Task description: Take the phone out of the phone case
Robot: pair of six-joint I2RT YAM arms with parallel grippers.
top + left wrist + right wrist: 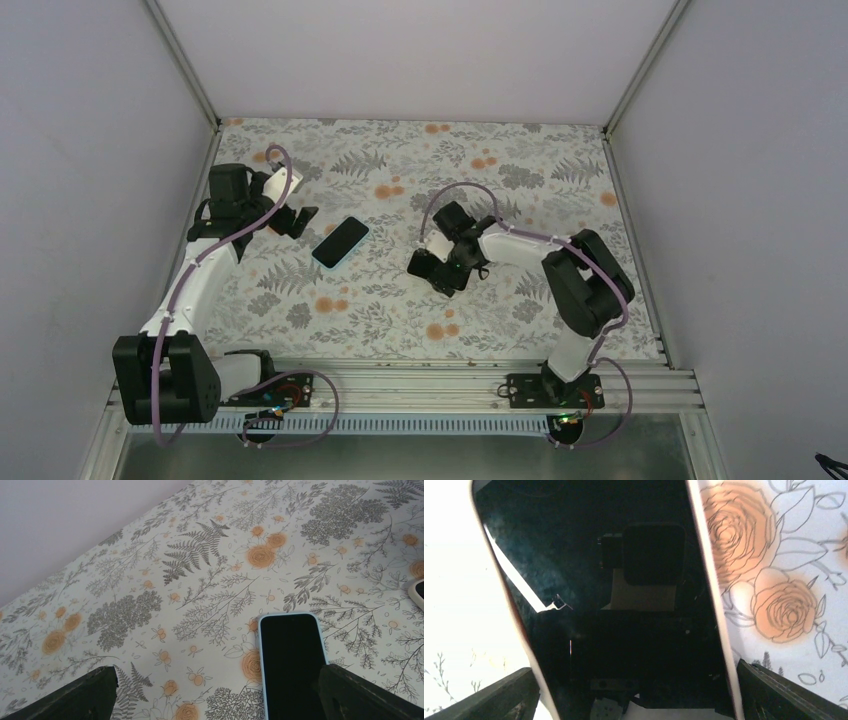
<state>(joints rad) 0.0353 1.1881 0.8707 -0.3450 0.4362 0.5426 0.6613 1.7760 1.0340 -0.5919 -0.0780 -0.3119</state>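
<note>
Phone (pixel 624 630) lies on floral tabletop (pixel 400 310), pale walls (pixel 80 150) around.

I see a white tablecloth printed w/ grey ferns & orange roses (pixel 400 320) over the whole work surface. Left wrist cam shows the same print (pixel 150 580), right wrist cam a close-up of two roses (pixel 784 610). Plain pale grey back wall (pixel 420 55) and side walls box it in. Silver aluminium posts run up both back corners, left (pixel 183 65) & right (pixel 647 65). A ribbed silver aluminium rail (pixel 420 380) spans the near edge.
</note>
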